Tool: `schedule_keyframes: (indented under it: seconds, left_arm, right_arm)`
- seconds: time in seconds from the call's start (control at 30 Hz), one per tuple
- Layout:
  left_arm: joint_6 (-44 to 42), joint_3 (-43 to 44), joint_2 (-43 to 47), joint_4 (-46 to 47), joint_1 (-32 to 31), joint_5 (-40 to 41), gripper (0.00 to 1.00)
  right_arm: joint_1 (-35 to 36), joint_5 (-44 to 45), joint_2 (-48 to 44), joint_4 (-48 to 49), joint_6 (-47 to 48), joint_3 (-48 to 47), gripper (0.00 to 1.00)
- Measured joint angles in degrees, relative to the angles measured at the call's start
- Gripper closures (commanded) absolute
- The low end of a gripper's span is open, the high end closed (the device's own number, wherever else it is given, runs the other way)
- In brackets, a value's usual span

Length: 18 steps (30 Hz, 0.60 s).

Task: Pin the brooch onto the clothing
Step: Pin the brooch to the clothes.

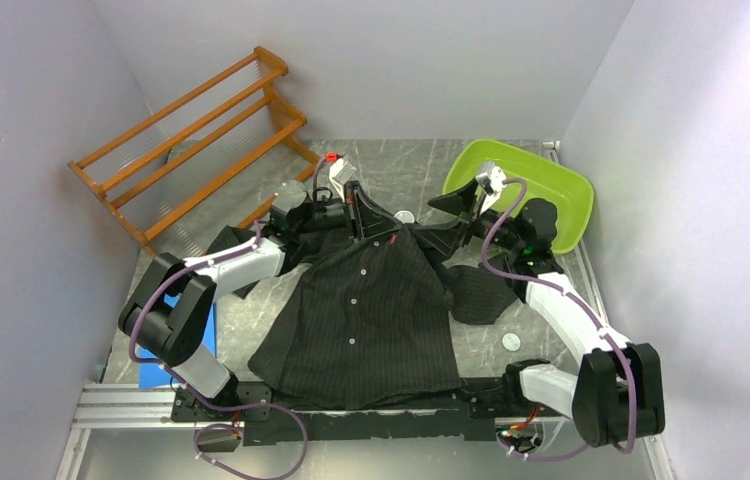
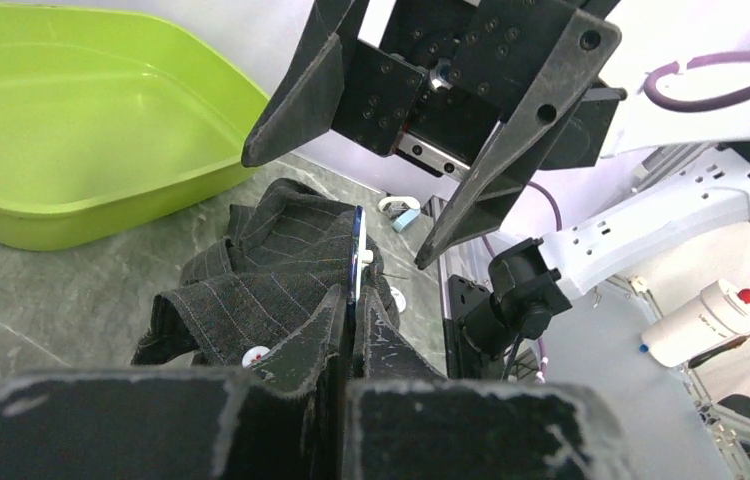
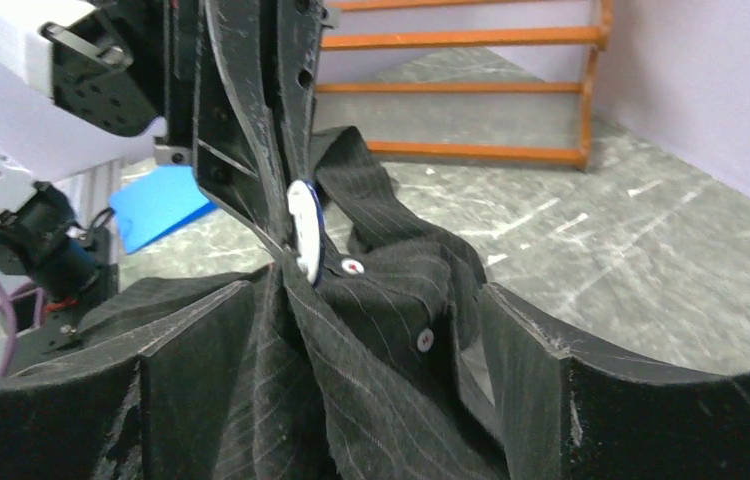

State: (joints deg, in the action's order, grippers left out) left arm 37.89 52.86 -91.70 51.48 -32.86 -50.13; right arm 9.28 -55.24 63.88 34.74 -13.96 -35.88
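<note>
Over the grey table (image 1: pixel 421 165) the black pinstriped shirt (image 1: pixel 371 310) is held up, its collar at the far end near the green tub (image 1: pixel 551 200). The right gripper (image 3: pixel 366 300) stands wide apart, a finger on either side of the bunched collar fabric (gripping nothing). The left gripper (image 2: pixel 351 305) is pinched tight on the small white, blue-rimmed brooch (image 3: pixel 303 235), right at the collar.

Far left corner of worktop: orange wooden slatted rack (image 1: pixel 191 140), set askew. Far right corner: lime green plastic tub (image 1: pixel 551 195). Left edge: flat blue item (image 1: pixel 156 373), partly hidden. Near right edge: small white disc (image 1: pixel 512 341).
</note>
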Motion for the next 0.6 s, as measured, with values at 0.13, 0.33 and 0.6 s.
schedule_keyframes:
  seconds: [0.13,0.33,0.6]
  left_arm:
    - [-1.81,0.31,0.26,-1.27,-0.24,-0.48,0.97]
    - [-3.37,0.33,0.74,-2.21,-0.35,-0.66,0.97]
    - [-3.3,1.46,0.74,-2.91,-0.39,-1.07,0.97]
  right_arm:
    - [0.04,-4.11,2.97,6.01,-4.17,-1.05,0.26]
    - [0.68,-7.56,5.68,14.67,-10.12,-1.05,0.48]
    - [3.02,-8.41,6.8,11.78,-7.5,-2.36,0.49]
